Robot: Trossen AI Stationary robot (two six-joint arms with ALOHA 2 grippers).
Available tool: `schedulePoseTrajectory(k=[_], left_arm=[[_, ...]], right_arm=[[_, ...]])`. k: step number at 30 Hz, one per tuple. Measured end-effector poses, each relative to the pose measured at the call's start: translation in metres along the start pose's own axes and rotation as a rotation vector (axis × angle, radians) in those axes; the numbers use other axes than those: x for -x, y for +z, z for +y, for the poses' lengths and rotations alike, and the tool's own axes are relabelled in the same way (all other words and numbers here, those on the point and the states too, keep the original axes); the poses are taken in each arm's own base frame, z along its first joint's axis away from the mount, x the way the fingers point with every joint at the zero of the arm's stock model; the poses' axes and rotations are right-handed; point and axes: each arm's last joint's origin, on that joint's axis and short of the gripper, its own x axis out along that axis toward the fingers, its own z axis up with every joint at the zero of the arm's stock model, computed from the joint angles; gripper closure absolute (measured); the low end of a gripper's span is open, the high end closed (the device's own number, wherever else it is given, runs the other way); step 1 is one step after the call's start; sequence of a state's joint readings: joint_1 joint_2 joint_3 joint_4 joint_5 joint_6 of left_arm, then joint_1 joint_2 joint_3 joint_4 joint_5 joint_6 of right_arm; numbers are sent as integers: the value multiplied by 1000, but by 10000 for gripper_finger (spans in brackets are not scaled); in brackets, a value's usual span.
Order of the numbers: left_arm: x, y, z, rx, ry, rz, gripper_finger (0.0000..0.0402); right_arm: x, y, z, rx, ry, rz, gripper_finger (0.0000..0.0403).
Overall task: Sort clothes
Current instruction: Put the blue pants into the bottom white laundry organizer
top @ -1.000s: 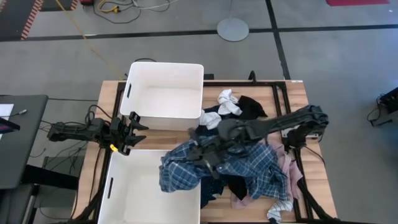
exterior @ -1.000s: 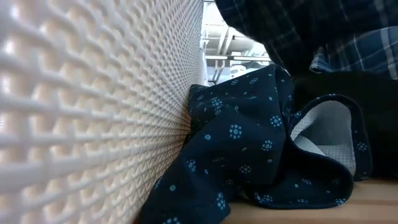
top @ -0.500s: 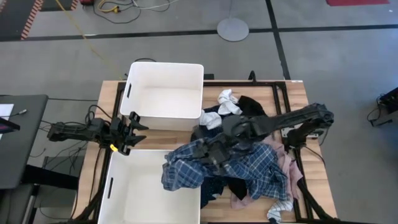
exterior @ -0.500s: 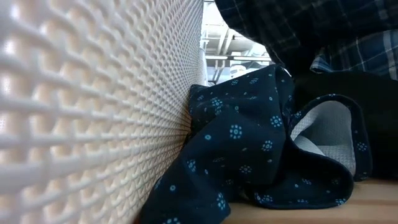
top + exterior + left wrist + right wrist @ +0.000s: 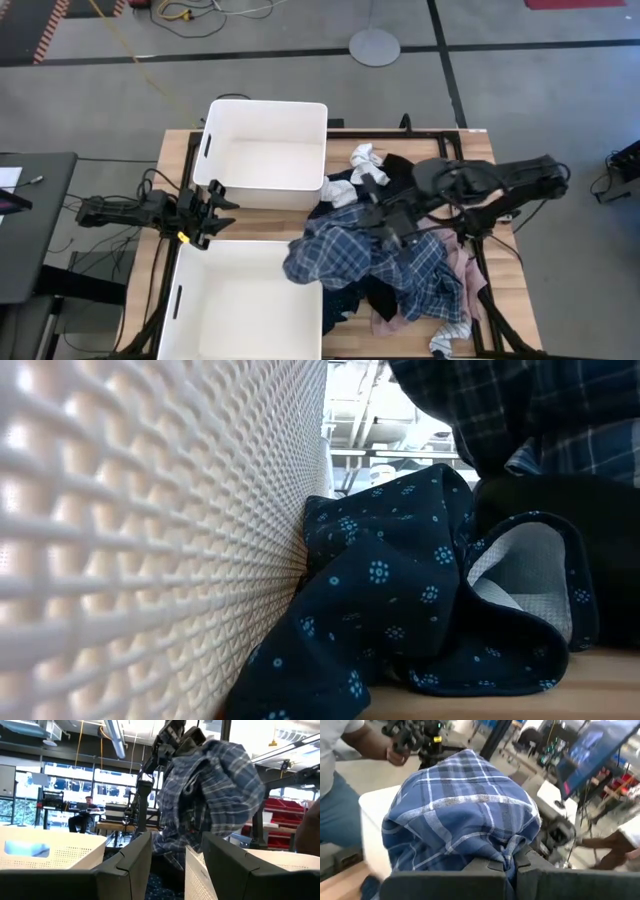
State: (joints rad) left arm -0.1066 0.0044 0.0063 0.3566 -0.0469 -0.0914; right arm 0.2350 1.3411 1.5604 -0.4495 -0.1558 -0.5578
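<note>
Two white bins (image 5: 266,150) (image 5: 245,300) stood on the table (image 5: 480,150); both held nothing. Right of the bins, the right gripper (image 5: 392,226), fingers clamped, held the plaid shirt (image 5: 345,255) above the clothes pile (image 5: 420,290). The left gripper (image 5: 215,214) waited left of the bins, fingers partly apart. No writing was legible.

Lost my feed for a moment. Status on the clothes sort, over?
Right pincer shut on plaid shirt, lifted over the pile. Left pincer idle between the white bins, holding nothing. Navy dotted piece pressed against bin wall.
</note>
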Motion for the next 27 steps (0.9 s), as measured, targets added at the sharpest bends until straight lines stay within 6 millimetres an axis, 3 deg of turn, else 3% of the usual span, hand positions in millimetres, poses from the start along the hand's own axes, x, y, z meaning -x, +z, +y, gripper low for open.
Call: schedulePoseTrajectory(k=[7,12,15,22,27], left_arm=[[2,19,-2,-110,-4,-194,233],[5,30,0,-226,101,-309,233],[5,30,4,-172,229,-307,233],[-3,38,1,-238,184,-268,233],[-32,74,-3,-319,199,-174,218]], right_arm=[[32,4,2,-49,-32,52,399],[35,2,3,-68,-19,73,399],[35,1,4,-73,-11,87,399],[38,1,4,-69,-11,88,399],[45,4,3,-60,-23,70,399]])
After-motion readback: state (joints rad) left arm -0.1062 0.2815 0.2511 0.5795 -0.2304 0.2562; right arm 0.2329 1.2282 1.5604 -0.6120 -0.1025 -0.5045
